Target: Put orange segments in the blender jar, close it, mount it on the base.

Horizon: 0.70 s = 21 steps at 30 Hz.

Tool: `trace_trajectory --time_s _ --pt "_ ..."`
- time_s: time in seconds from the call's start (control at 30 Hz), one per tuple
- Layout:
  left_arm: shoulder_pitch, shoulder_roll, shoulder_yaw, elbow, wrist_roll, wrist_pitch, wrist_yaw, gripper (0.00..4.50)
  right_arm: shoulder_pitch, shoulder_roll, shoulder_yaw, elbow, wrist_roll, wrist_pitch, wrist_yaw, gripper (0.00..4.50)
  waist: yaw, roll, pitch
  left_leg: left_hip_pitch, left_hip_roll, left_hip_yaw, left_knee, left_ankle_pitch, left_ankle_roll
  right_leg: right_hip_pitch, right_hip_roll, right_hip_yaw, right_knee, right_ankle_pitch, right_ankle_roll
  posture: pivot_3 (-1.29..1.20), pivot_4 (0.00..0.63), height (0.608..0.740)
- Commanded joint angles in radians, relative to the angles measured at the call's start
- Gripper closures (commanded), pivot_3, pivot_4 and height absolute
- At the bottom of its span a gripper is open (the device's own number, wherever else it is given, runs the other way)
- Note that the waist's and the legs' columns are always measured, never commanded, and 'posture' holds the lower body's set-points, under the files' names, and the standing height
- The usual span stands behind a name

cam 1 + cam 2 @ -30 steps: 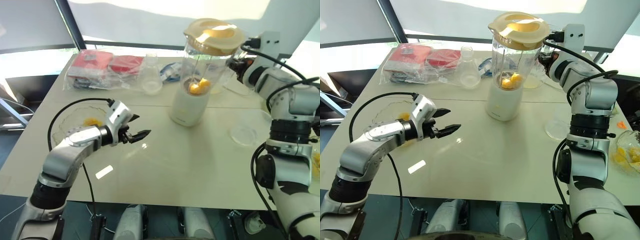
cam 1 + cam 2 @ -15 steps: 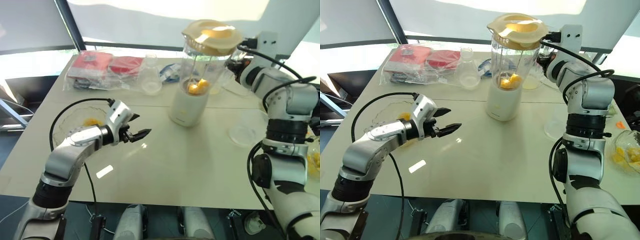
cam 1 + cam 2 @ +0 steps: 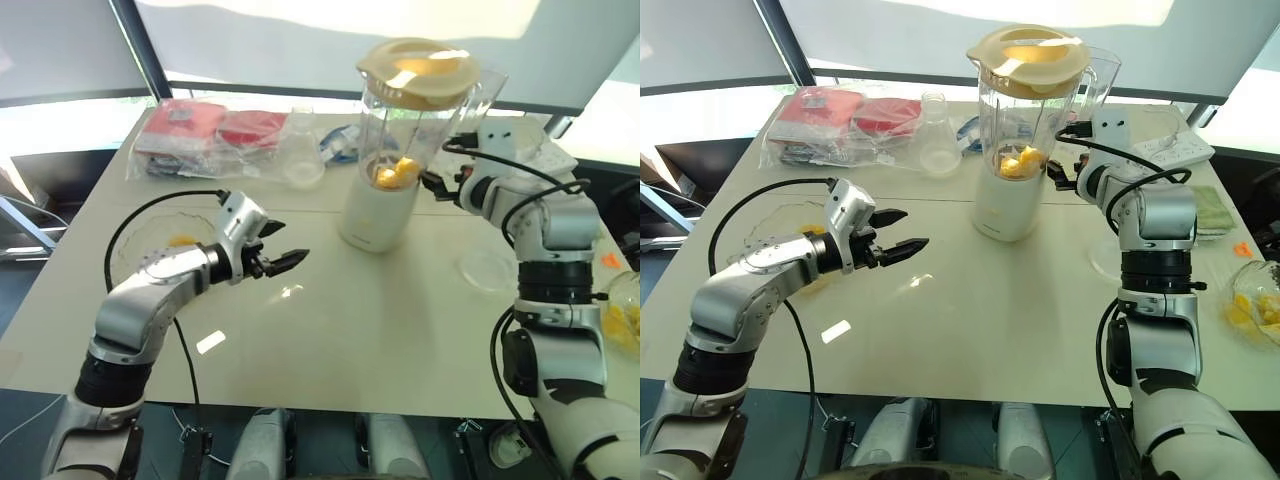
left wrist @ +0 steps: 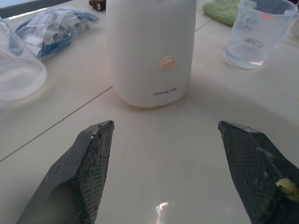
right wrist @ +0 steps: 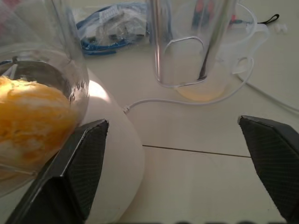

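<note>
Beige tabletop (image 3: pixel 970 320) looks sorted: wide-open right gripper (image 3: pixel 1058 176) has been lowered, lidded clear plastic blender jar (image 3: pixel 1025 110) left seated just ahead on white base (image 3: pixel 1002 210).

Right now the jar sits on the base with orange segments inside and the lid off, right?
No: the lid is on the jar, as the right eye view shows. The jar does sit on the base with orange segments inside.

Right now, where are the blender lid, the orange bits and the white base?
lid (image 3: pixel 418 72), left eye view, top middle
orange segments (image 3: pixel 398 174), left eye view, middle of pile
base (image 4: pixel 149 51), left wrist view, front wall
</note>
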Motion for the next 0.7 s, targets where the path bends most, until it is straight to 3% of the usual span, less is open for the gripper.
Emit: trace_trajectory --time_s 0.03,0.3,0.43,0.6,0.7 --pt "-0.019 0.000 0.024 -0.007 -0.001 -0.044 -0.001 0.76 -0.028 -0.045 -0.026 -0.097 -0.010 0.019 -0.003 0.06 0.002 0.000 0.000 -0.001 0.000 0.000 0.000 0.000 0.000 0.000 0.000 0.000 0.000 0.000 0.000 0.00 0.150 0.740" --pt "-0.022 -0.012 0.039 0.015 -0.012 -0.082 0.000 0.76 0.064 -0.154 -0.098 -0.426 0.035 0.262 0.029 0.06 0.005 0.000 0.000 -0.002 0.000 -0.001 0.000 0.000 0.000 -0.001 0.000 -0.001 -0.002 0.000 0.000 0.00 0.150 0.740" --pt "-0.004 0.025 0.038 0.028 -0.008 -0.091 -0.040 0.76 0.096 -0.258 -0.172 -0.621 0.113 0.412 0.119 0.06 0.004 0.000 0.000 -0.002 0.000 -0.001 0.000 0.000 0.000 -0.001 0.000 -0.001 -0.002 0.000 0.000 0.00 0.150 0.740" --pt "0.029 0.060 0.048 0.006 -0.044 -0.073 -0.101 0.76 0.243 -0.284 -0.397 -0.845 0.285 0.554 0.309 0.06 0.004 -0.001 -0.001 -0.002 0.001 -0.003 0.000 0.000 0.000 0.001 0.001 -0.002 -0.004 0.000 0.000 0.00 0.150 0.740" --pt "0.048 0.071 0.050 -0.010 -0.039 -0.091 -0.108 0.76 0.460 -0.245 -0.503 -0.969 0.367 0.479 0.421 0.06 0.006 -0.002 -0.001 -0.001 0.001 -0.004 0.000 0.000 0.000 0.002 0.001 -0.002 -0.005 0.000 0.000 0.00 0.150 0.740"
